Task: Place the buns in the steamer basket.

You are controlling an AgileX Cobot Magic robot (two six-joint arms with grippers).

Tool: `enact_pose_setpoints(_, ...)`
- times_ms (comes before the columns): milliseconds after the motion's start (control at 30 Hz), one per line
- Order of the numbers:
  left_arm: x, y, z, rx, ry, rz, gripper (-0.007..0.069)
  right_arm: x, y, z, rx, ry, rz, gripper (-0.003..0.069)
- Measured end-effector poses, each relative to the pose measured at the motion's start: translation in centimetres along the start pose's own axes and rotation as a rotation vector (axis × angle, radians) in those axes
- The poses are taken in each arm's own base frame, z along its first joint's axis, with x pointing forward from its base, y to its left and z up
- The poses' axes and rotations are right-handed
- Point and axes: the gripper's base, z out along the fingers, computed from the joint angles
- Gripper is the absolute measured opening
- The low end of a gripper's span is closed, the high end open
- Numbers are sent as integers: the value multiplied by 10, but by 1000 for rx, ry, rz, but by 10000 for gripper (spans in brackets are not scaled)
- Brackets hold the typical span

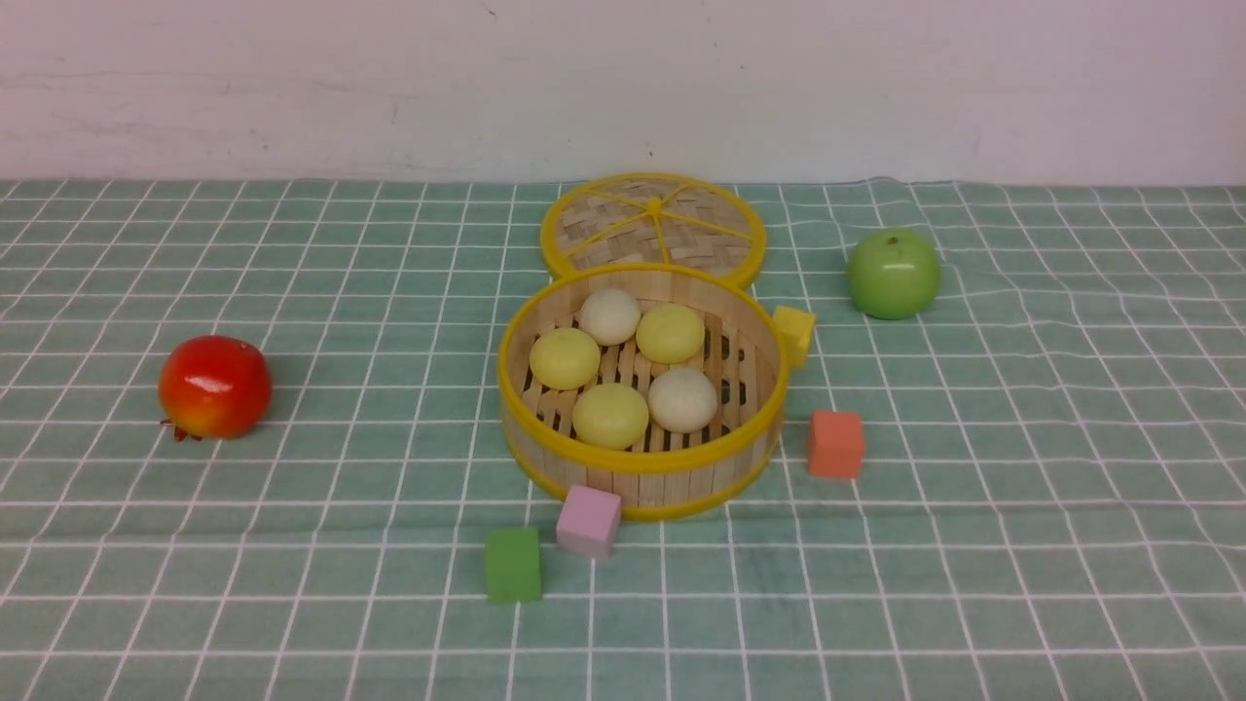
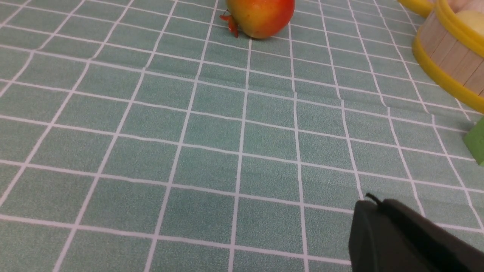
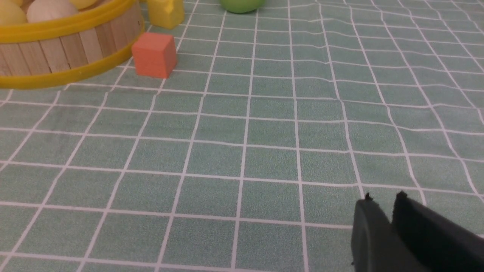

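Covering the bench (image 1: 195, 584), a green checked cloth was seen. The steamer basket (image 1: 642, 465) was placed centrally, all five buns (image 1: 610, 415) held inside. The left claw (image 2: 372, 211) was clenched, empty; the right claw (image 3: 382, 206) was parted slightly, nothing gripped.

You have five buns (image 1: 611, 368) lying in the steamer basket (image 1: 740, 458) at the middle of the tablecloth (image 1: 292, 584). The lid (image 1: 652, 224) lies just behind it, touching. Four cubes (image 1: 835, 443) sit around its front and right. An apple (image 1: 893, 273) sits to its right, a pomegranate (image 1: 214, 386) well to its left.
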Motion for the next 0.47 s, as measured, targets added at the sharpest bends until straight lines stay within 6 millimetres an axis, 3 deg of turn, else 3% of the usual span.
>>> enact_pose_setpoints(467,0,0,0,0,0,0,-3,0,0,0,0,0,0,108)
